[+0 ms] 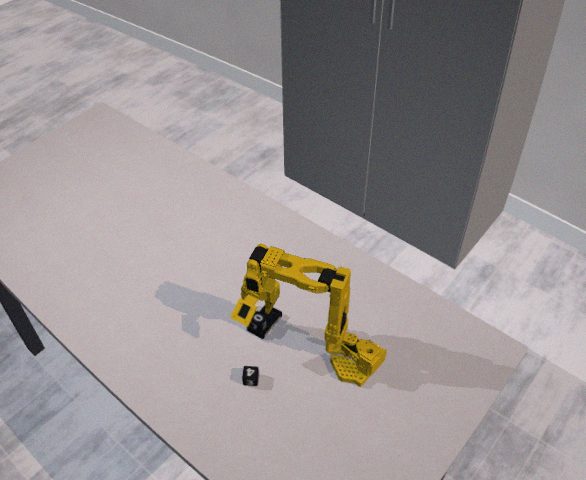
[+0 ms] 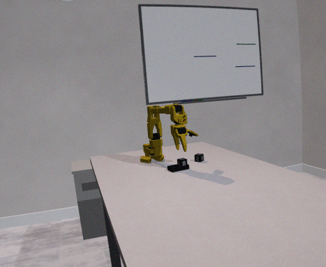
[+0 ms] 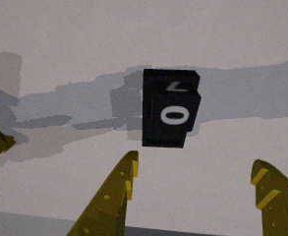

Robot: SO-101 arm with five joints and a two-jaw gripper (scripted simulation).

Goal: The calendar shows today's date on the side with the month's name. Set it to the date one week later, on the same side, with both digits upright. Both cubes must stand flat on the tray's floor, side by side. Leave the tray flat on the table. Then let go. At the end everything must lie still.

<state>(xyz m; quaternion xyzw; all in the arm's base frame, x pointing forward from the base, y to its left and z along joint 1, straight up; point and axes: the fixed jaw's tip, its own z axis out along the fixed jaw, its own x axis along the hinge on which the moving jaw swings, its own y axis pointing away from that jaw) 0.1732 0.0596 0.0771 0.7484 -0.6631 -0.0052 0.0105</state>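
Loose black cube [image 1: 250, 375] sits alone on the table [image 1: 102, 217], well apart from the tray, a 2 facing the exterior camera. Further in, black tray [image 2: 173, 168] lies flat, one cube [image 2: 182, 163] standing at one end, 0 on top, 8 on the exterior-facing side; the tray's other half holds nothing. Hand [image 2: 181, 146] hangs above that cube, partly open, gripping nothing, fingers clear of it. Behind: yellow arm base [image 1: 372, 356], grey cabinet [image 1: 386, 118], whiteboard [image 2: 200, 52].
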